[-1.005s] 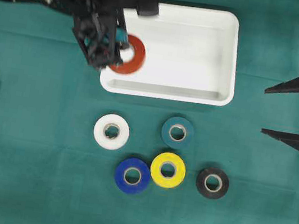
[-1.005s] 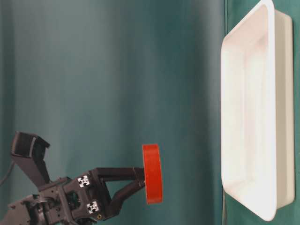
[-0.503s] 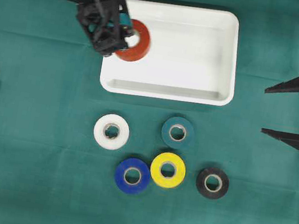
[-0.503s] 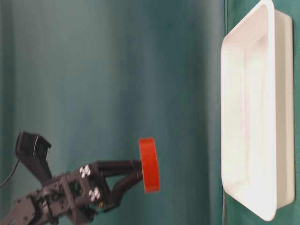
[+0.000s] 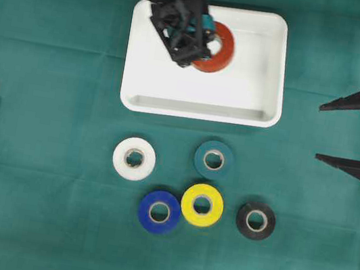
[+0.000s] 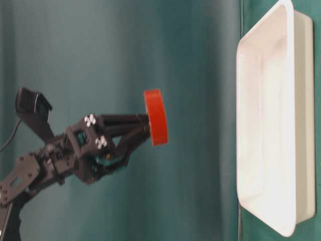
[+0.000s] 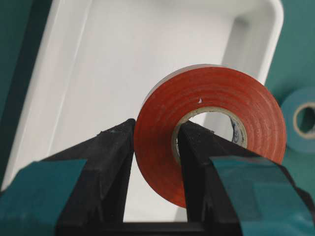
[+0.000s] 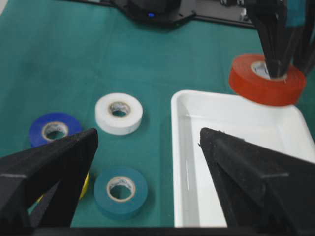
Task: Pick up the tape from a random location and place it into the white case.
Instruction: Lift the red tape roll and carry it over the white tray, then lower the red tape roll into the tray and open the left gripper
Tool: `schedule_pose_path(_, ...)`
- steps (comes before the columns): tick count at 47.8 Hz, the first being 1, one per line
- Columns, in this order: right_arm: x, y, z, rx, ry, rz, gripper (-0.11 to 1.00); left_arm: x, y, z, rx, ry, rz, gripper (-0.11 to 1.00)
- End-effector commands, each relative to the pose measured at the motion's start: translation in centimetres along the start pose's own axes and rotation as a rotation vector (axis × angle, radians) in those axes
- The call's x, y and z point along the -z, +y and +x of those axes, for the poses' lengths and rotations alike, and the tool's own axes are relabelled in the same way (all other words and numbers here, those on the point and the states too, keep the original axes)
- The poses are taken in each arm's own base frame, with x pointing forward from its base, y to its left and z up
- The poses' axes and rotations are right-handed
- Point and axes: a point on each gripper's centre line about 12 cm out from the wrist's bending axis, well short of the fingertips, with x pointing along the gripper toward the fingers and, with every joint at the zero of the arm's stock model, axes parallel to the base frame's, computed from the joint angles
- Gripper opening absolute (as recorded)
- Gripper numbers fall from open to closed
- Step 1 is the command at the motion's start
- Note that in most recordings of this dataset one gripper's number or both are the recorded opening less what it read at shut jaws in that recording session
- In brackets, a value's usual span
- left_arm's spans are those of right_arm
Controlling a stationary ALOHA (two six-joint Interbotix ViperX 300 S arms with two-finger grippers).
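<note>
Tape [image 5: 216,47], red, is pinched through its ring by the left gripper [image 5: 193,40], apparently above the case [image 5: 272,74], while the right gripper [image 5: 324,133] gapes empty at three o'clock.

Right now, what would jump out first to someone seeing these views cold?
The red tape roll, pinched through its core by the left gripper, hangs above the white case, clear of its floor in the table-level view. Below the case, five loose rolls lie on the green cloth. The right gripper waits open at the right edge.
</note>
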Motion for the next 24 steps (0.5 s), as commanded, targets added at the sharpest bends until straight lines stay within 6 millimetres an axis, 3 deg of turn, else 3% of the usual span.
schedule_pose_path(1, -1.02, 0.08, 0.0, -0.003, -0.018, -0.004, 0.92, -1.5, -0.15, -1.26, 0.001, -0.041, 0.012, 0.21)
schedule_pose_path(24, -1.04, 0.07, 0.03, -0.002, -0.017, -0.007, 0.92, -0.93, -0.27, -1.07, 0.002, -0.015, 0.023, 0.21)
